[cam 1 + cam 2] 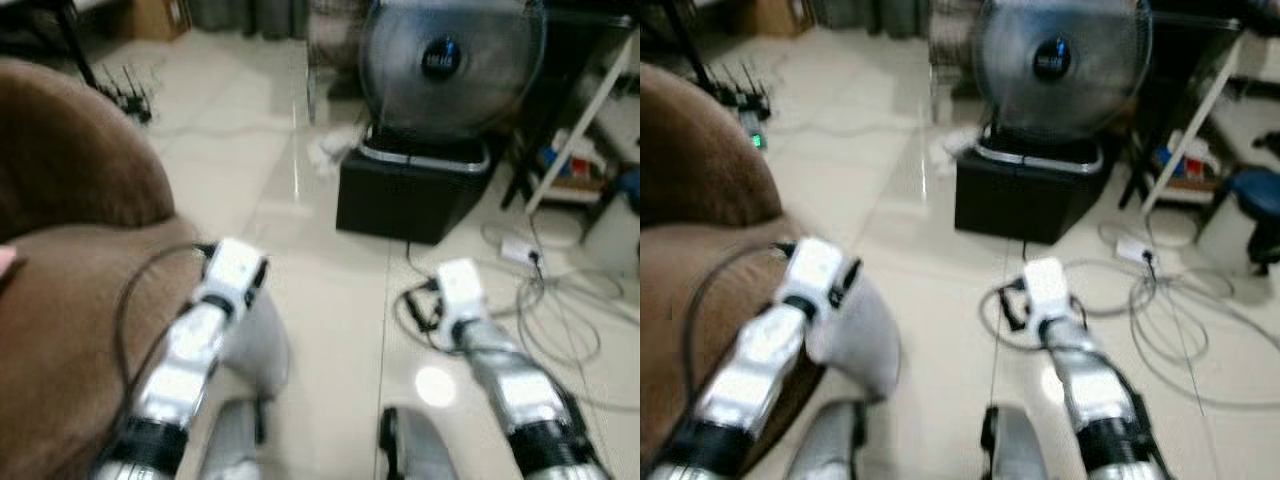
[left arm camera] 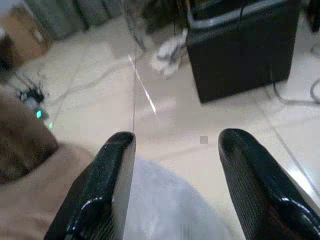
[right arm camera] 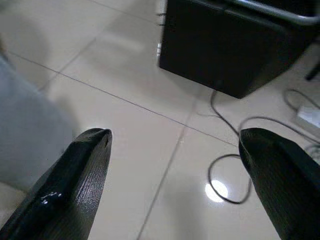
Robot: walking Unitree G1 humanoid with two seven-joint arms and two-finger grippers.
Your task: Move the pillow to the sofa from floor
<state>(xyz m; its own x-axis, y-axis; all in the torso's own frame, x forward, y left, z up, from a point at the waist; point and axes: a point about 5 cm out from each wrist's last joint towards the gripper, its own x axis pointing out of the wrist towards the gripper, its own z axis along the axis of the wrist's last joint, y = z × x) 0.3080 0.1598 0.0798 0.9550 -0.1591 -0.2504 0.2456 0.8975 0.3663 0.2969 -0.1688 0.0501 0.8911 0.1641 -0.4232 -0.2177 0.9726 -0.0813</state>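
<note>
The light grey pillow (image 1: 262, 345) sits low beside the front edge of the brown sofa (image 1: 70, 210), just under my left wrist. In the left wrist view my left gripper (image 2: 172, 142) is open, its two black fingers spread above the pillow (image 2: 170, 205) with nothing held between them. My right gripper (image 3: 175, 137) is open over bare floor tiles, and the pillow (image 3: 25, 135) lies off to its side. My right arm (image 1: 470, 310) reaches forward to the right of the pillow.
A black box (image 1: 410, 195) carrying a large round fan (image 1: 450, 60) stands ahead on the tiled floor. Loose cables (image 1: 560, 310) sprawl at the right by a white rack (image 1: 590, 110) and a blue stool (image 1: 1255, 195). A router (image 1: 125, 95) lies beyond the sofa.
</note>
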